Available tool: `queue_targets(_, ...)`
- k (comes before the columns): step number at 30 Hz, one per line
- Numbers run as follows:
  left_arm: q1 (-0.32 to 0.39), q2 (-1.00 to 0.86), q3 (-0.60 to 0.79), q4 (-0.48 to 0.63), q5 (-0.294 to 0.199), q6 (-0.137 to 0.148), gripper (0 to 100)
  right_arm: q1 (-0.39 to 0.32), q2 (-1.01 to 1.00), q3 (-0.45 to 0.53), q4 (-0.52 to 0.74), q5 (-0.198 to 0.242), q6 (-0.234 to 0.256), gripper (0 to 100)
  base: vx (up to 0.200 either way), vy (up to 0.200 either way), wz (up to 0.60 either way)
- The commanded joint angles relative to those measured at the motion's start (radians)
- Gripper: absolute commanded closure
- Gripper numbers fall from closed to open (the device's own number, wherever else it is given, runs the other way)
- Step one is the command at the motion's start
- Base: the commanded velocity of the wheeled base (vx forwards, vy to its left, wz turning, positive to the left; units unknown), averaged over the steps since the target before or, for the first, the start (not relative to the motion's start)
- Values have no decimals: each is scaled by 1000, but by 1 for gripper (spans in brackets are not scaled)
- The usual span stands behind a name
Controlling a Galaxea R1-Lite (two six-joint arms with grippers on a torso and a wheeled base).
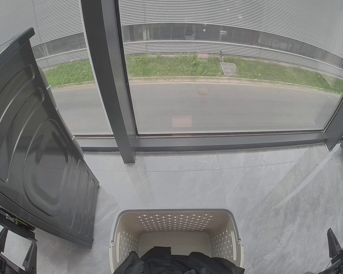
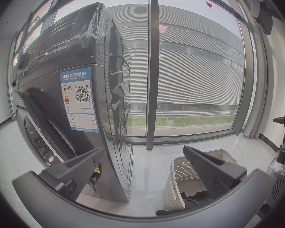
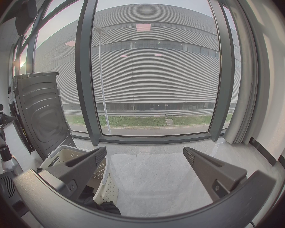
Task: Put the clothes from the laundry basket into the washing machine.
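laundry basket: pale plastic, rounded-rect, walls w/ small star-shaped holes, upright on the tiled floor, open top. clothes: dark, black-ish fabric bunched in the basket's near part; far part of the btm is bare. washing machine: dark grey front-loader on the floor, to the robot's left of the basket, near but not touching, ribbed side panel twd the basket. round door on its front, label above it, plastic film over the top.
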Motion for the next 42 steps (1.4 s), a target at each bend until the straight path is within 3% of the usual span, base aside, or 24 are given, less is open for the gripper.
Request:
queue_targets(1,0,-18,15,0,0,0,0,0,-16,18,0,0,0,0,0,0,0)
queue_targets(27,0,-18,15,0,0,3,0,0,-16,18,0,2,0,0,0,0,0)
queue_targets(42,0,-18,15,0,0,1,0,0,-16,18,0,2,0,0,-200,0,0)
